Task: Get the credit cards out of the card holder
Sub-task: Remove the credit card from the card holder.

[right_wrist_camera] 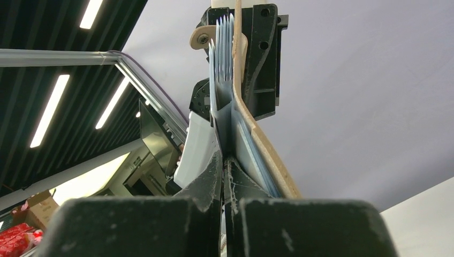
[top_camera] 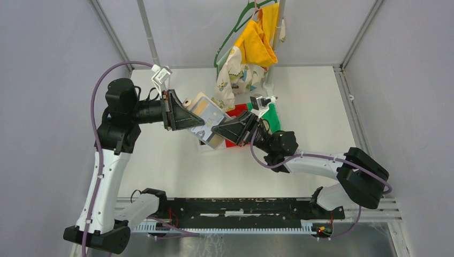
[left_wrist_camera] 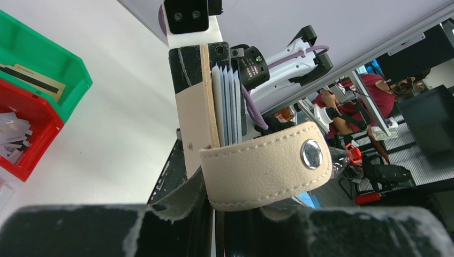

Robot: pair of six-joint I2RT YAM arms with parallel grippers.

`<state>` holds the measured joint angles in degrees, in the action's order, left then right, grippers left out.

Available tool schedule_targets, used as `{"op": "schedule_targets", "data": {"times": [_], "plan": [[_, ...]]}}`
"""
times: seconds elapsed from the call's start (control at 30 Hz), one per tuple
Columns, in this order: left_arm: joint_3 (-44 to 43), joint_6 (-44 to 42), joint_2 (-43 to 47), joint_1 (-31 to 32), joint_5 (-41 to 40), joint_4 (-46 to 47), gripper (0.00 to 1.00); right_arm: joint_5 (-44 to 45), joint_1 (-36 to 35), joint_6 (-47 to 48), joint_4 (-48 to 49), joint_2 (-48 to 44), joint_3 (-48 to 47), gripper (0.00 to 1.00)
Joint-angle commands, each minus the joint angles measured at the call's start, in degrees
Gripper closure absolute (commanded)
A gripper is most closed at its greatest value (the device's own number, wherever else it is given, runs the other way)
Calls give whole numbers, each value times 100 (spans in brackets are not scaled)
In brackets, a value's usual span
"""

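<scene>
Top view: the tan card holder [top_camera: 210, 115] is held in the air near a red bin [top_camera: 234, 111] and a green bin [top_camera: 274, 120]. The left gripper [top_camera: 195, 119] and the right gripper [top_camera: 219, 131] hold it from opposite sides.

Left wrist view: the left gripper [left_wrist_camera: 214, 225] is clamped on the card holder [left_wrist_camera: 195, 123]. The snap strap [left_wrist_camera: 267, 168] loops in front.

Right wrist view: the right gripper [right_wrist_camera: 223, 214] is pinched tight on one pale sheet [right_wrist_camera: 226, 128] of the card holder [right_wrist_camera: 267, 160]. I cannot tell whether it is a card or a sleeve.

green bin [left_wrist_camera: 75, 90] cropped, red bin [top_camera: 236, 111] half hidden
</scene>
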<state>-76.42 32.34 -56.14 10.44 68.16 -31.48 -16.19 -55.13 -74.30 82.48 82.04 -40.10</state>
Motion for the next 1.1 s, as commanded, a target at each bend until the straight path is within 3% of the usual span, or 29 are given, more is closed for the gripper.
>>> {"op": "schedule_targets", "data": {"times": [0.0, 0.43, 0.53, 0.57, 0.63, 0.67, 0.8, 0.87, 1.0, 1.07], "plan": [[-99, 421, 56, -14, 391, 590, 76, 11, 29, -8, 453, -192, 137, 100], [-118, 407, 57, -15, 365, 591, 75, 35, 73, 70, 450, -404, 373, 100], [-106, 383, 81, -11, 358, 595, 79, -46, 74, 73, 430, -383, 239, 99], [-104, 360, 85, -15, 337, 564, 82, -110, 73, 69, 427, -370, 187, 95], [-105, 277, 93, -9, 294, 500, 87, -168, 65, 59, 427, -338, 83, 73], [-110, 225, 92, -15, 244, 451, 89, -166, 65, 67, 427, -337, 45, 68], [-152, -50, 84, -15, 7, 188, 95, -113, 58, 60, 425, -286, -48, 62], [-154, -97, 69, -20, -66, 130, 95, -103, 55, -20, 418, -222, -107, 68], [-208, -129, 41, -13, -89, 71, 97, -73, 64, -137, 456, -149, -77, 95], [-266, -202, 28, -11, -149, 9, 97, -72, 72, -130, 412, -214, 41, 100]]}}
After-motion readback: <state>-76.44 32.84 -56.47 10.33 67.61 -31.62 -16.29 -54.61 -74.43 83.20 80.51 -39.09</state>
